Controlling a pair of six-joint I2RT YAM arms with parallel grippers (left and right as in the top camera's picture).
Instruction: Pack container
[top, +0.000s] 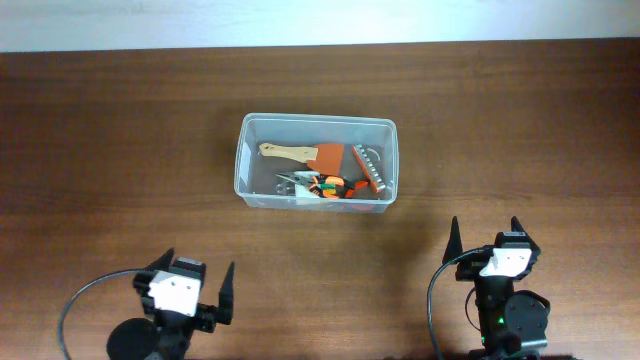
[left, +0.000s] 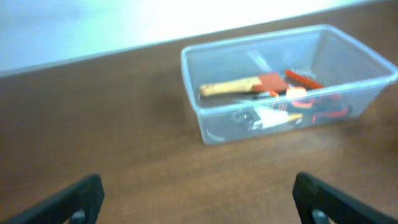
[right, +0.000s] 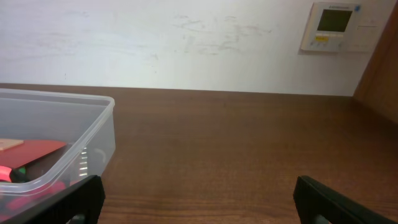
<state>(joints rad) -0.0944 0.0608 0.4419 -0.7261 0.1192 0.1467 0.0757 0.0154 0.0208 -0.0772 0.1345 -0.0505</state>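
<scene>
Both grippers are at the near edge of the table (top: 120, 150), well apart from everything. The left gripper (top: 199, 262) has its jaws spread wide with nothing between them, and so does the right gripper (top: 485, 224). In each wrist view only the dark fingertips (left: 78, 200) poke in at the bottom corners; the rest is cut off.

The container (top: 318, 118) sits around mid-table, a bit toward the far side, upright with no lid on. There's a jumble of tools inside. The wooden-handled tool (top: 285, 152) with a reddish-orange blade lies along the far side, and there's a metal toothed thing (top: 372, 166) at the right end. The orange-and-green handled bits (top: 328, 187) near the front wall are tangled together, and honestly I can't tell what they are.

The left wrist view is blurry, but the wooden-handled tool can still be made out inside the container. The right wrist view only catches one corner of the tub. A wall panel (right: 336, 26) shows up top right there.
</scene>
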